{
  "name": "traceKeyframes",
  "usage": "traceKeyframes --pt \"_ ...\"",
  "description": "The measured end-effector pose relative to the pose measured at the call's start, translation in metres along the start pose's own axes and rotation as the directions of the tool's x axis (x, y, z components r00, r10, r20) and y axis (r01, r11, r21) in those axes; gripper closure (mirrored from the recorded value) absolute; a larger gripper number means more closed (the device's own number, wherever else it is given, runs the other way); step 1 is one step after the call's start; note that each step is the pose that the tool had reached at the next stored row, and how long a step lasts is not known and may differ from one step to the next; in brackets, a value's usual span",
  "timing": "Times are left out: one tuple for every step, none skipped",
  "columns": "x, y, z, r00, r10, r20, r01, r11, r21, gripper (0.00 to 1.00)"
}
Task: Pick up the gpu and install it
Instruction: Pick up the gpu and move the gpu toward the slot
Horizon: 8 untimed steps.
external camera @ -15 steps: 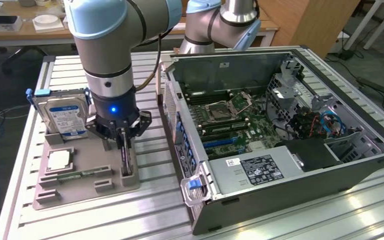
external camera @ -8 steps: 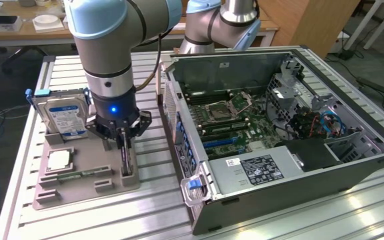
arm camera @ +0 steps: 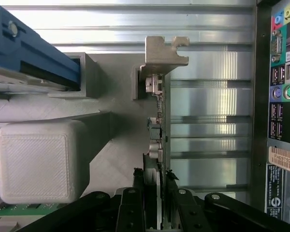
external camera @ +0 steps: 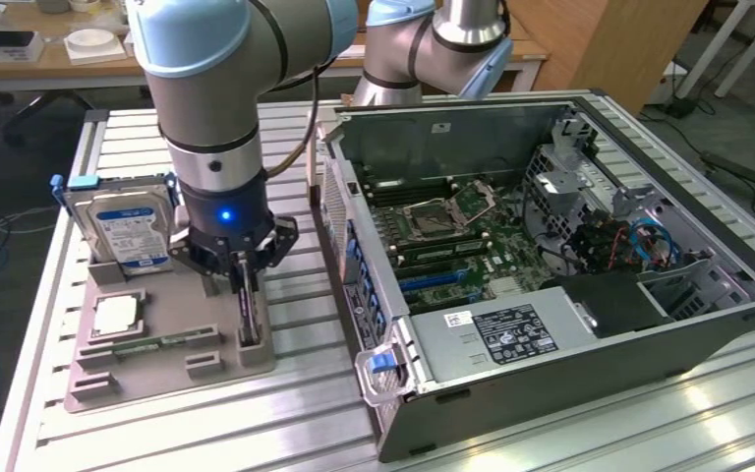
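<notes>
On the tray (external camera: pixel 129 379), tool (external camera: pixel 245 283) around gpu (arm camera: pixel 162 55)

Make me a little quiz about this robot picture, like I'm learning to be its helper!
1. True or false: the hard drive lies flat inside the computer case.
2. What does the pincer grip? A) memory stick B) gpu C) cable
3. Fill in: the gpu stands on edge in the grey ___.
Key: 1 false; 2 B; 3 holder.
</notes>
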<state>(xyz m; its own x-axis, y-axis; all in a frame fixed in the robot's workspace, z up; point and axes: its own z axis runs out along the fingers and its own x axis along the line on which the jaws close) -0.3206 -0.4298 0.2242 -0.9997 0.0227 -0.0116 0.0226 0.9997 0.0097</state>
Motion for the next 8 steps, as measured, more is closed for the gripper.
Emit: traceKeyframes --pt "-0.0001 0.0 0.0001 1.0 -0.009 0.0 0.009 1.0 -0.0002 0.73" --pt "-0.0002 0.0 0.0001 0.9998 -0.019 -0.0001 0.019 0.9998 -0.0003 0.73" --pt "-0.0003 0.0 0.0003 0.9996 -0.029 -0.0001 0.029 0.9996 -0.0005 0.73" --pt "-0.0004 0.0 0.0003 0.9993 -0.038 -0.0001 0.038 0.9993 -0.0006 0.73" --pt "-0.0004 0.0 0.0003 0.9992 -0.04 -0.0002 0.04 0.9992 -0.0007 0.73" --pt "-0.0004 0.0 0.0003 0.9992 -0.04 -0.0002 0.04 0.9992 -0.0006 0.73" --pt "-0.0004 0.0 0.0003 0.9992 -0.04 -0.0002 0.04 0.9992 -0.0006 0.73" --pt "-0.0004 0.0 0.0002 0.9992 -0.04 -0.0003 0.04 0.9992 -0.0006 0.73"
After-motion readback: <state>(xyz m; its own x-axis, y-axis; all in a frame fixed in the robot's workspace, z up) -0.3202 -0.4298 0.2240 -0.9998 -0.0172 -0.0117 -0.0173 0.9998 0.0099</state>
